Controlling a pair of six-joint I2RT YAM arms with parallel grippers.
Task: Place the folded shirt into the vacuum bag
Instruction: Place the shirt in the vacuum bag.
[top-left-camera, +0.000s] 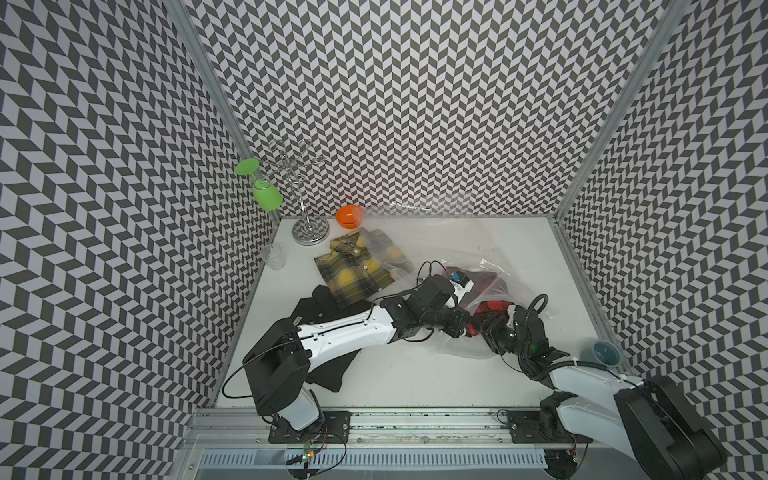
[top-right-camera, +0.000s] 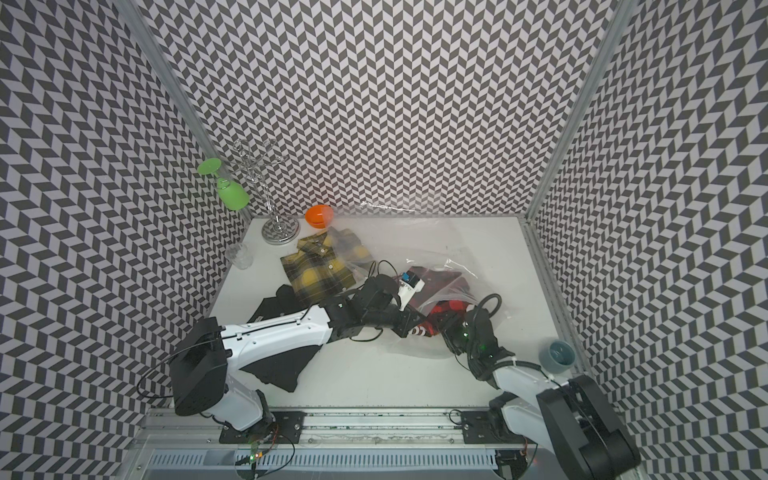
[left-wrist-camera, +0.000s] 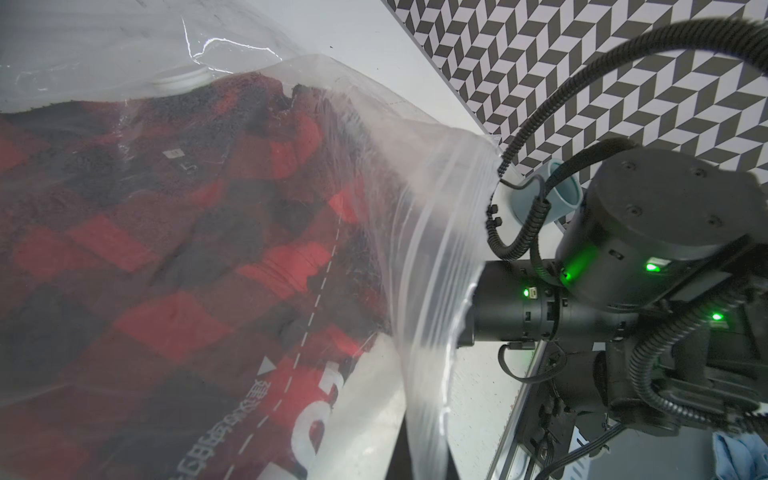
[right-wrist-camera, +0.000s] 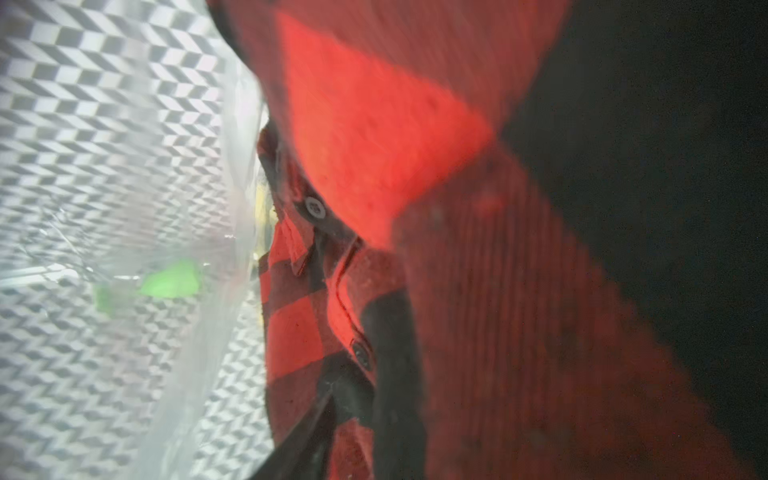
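The red-and-black plaid shirt (left-wrist-camera: 208, 249) lies inside the vacuum bag (left-wrist-camera: 436, 208) and is seen through the clear film. Its far edge reaches nearly to the bag's round white valve (left-wrist-camera: 178, 79). Its near edge sits just inside the bag's mouth, so by my reading the placing itself is all but done.

The right gripper (top-left-camera: 487, 323) reaches in through the bag's mouth. Its wrist camera shows only red cloth pressed close and a strip of film, and the fingers are hidden, so I cannot tell whether it is spread or holding the shirt. The left gripper (top-left-camera: 459, 326) is at the bag's mouth with its jaws fully together. It appears to pinch the upper film, which rises toward its camera.

What seems left is to draw the right arm out without dragging the shirt back, and drop the mouth.

Just beside the bag, partly under its far corner, lies a yellow plaid shirt (top-left-camera: 353, 270) — and a black garment (top-left-camera: 328, 307) is a little farther from it.
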